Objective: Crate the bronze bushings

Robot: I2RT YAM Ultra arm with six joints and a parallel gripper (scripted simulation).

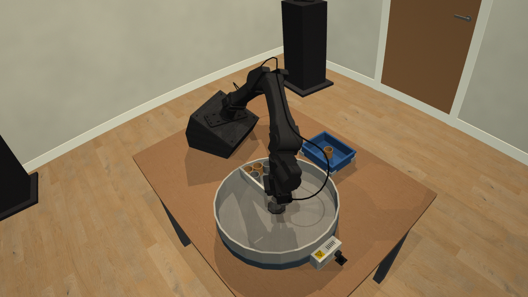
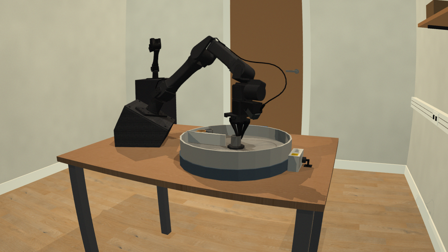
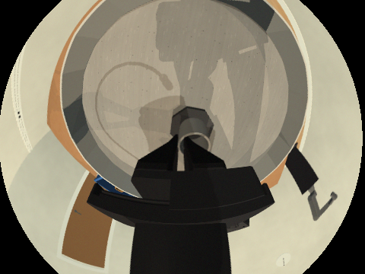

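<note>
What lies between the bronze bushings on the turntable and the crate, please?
In the top view, a steel bushing and the turntable's wall lie towards the crate; the arm hides the rest.
</note>
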